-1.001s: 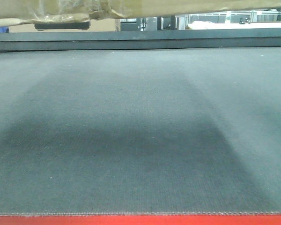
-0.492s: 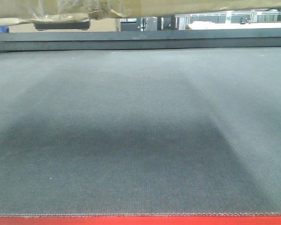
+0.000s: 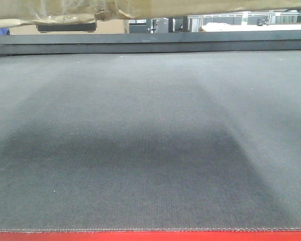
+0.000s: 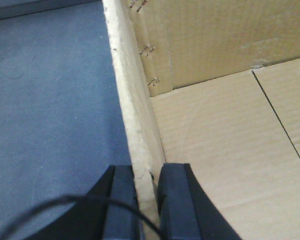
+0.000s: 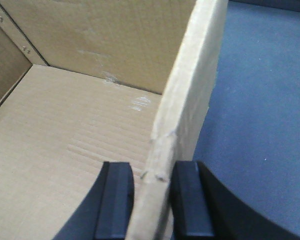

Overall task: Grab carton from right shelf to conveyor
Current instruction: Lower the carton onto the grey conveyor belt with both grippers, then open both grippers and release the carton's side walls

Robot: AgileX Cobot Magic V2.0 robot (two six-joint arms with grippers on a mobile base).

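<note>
The carton (image 3: 140, 9) hangs above the conveyor (image 3: 150, 125); only its taped brown underside shows along the top of the front view, and it casts a broad shadow on the dark grey belt. My left gripper (image 4: 147, 200) is shut on the carton's left side wall (image 4: 135, 115), one finger outside and one inside. My right gripper (image 5: 152, 200) is shut on the carton's right side wall (image 5: 190, 90) in the same way. The carton's inside (image 5: 65, 140) holds nothing. The belt shows beside each wall (image 4: 50, 100) (image 5: 260, 100). The right shelf is out of view.
A red edge strip (image 3: 150, 236) runs along the belt's near edge. A black frame rail (image 3: 150, 42) runs along its far edge. A dark flat object (image 3: 65, 26) and pale racks (image 3: 226, 21) stand beyond the rail.
</note>
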